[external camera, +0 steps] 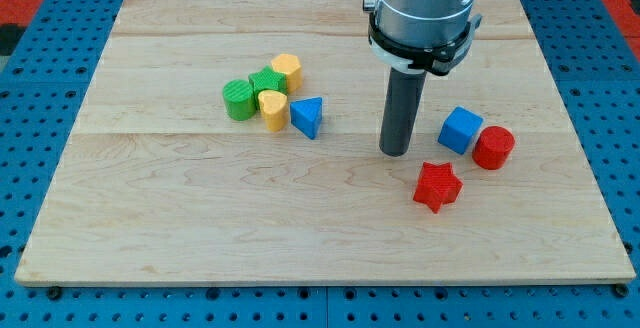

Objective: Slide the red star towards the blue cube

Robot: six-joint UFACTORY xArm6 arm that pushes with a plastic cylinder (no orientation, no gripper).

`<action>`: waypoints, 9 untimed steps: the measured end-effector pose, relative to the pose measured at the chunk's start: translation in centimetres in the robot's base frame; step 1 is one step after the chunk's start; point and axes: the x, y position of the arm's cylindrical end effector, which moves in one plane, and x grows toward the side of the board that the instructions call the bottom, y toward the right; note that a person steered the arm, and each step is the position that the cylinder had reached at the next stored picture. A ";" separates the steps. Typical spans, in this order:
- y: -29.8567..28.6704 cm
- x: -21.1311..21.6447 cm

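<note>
The red star lies on the wooden board at the view's lower right. The blue cube sits just above and slightly right of it, a small gap between them. My tip rests on the board to the left of both, above-left of the red star and left of the blue cube, touching neither.
A red cylinder touches the blue cube's right side. At the view's centre left is a cluster: a green cylinder, a green block, two yellow blocks and a blue triangular block. The board's right edge is near.
</note>
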 end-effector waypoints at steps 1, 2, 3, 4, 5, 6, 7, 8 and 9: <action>0.0 2.5; 0.4 5.8; 3.4 5.4; 4.7 5.7; 7.3 5.6; 10.8 5.9; 11.9 5.7; 11.9 5.2; 12.7 5.2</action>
